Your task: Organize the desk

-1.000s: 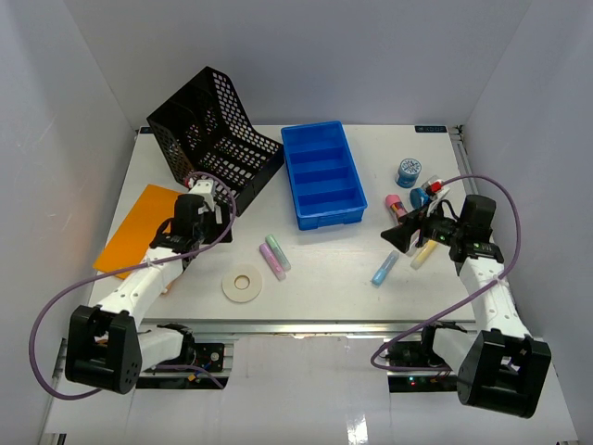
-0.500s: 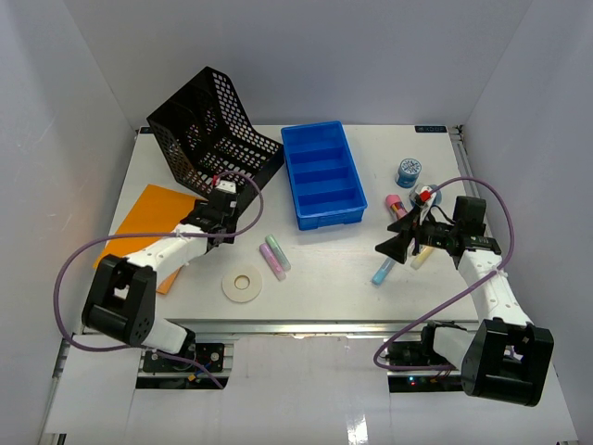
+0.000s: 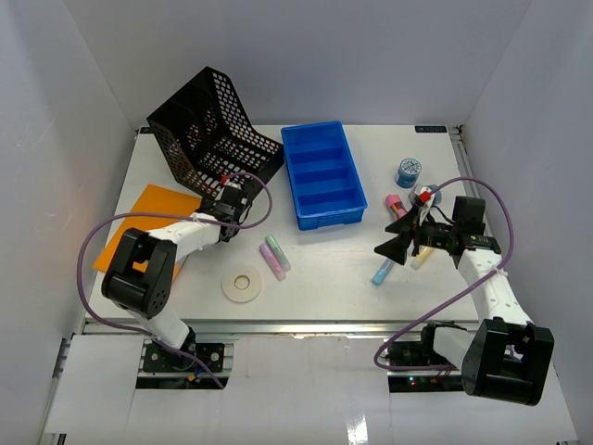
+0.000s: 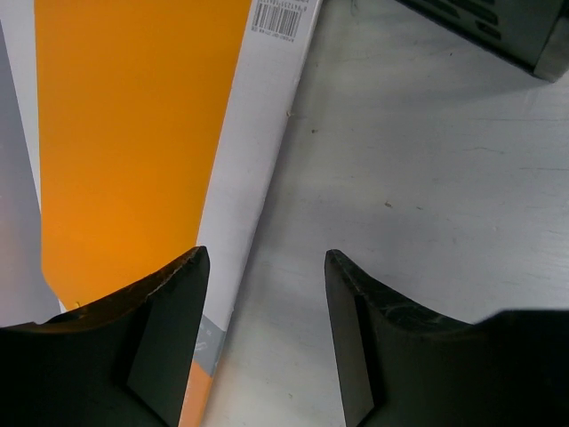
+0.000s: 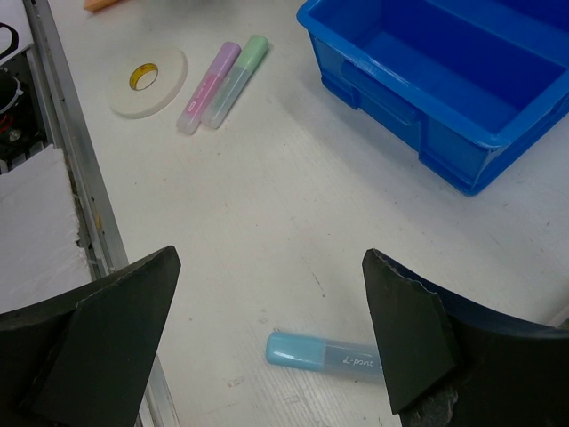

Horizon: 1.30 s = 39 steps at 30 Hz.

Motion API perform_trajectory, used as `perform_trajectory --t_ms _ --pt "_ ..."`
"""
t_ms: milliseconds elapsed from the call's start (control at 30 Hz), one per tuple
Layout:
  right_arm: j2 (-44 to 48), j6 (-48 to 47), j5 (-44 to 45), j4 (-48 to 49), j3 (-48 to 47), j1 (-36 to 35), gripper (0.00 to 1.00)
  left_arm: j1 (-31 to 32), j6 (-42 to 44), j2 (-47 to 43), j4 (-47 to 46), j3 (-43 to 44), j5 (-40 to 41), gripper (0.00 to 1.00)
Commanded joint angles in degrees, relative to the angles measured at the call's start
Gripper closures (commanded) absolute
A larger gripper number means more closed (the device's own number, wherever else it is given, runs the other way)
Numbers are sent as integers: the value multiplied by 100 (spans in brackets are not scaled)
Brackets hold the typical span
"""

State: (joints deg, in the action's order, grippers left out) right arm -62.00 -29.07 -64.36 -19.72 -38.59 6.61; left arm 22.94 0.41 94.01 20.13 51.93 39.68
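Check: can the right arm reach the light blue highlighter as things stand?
Probably yes: the open right gripper hovers right by the light blue highlighter, which lies on the desk with nothing covering it.

Large flat white desk (image 4: 427, 178): looked matt, finely scratched.
Blue plastic compartment tray (image 5: 391, 107): looked glossy, smooth.
Orange paper folder (image 4: 124, 133): looked matt, smooth.
Black mesh file holder (image 3: 208, 125): looked perforated plastic.

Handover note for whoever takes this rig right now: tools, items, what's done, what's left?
Left tool: open, empty, at the white edge of the orange folder.
Right tool: open, empty, above the light blue marker.
Blue tray holds nothing; tape roll, pink and green highlighters and other small items lie loose on the desk.
Done: nothing sorted yet. Left: everything.
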Motion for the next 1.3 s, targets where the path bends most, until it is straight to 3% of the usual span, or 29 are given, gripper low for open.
perform_trajectory --t_ms 0,433,600,767,1067,1267 --pt "-29 -110 -211 -73 -246 -40 10 -37 237 330 -143 92 294 36" --pt "-93 -128 -250 -79 -234 -43 10 -363 407 625 -513 -37 267 47" --pt "-120 -108 -257 -76 -228 -46 10 -387 391 746 -457 -20 189 63" --pt "-92 -98 -292 -75 -227 -46 10 -388 362 674 -464 -103 151 70" --pt "26 -81 -418 -94 -202 -46 10 -393 229 331 -200 75 -112 94" --pt "91 0 -578 -74 -184 -46 10 -391 16 -239 182 276 -529 100"
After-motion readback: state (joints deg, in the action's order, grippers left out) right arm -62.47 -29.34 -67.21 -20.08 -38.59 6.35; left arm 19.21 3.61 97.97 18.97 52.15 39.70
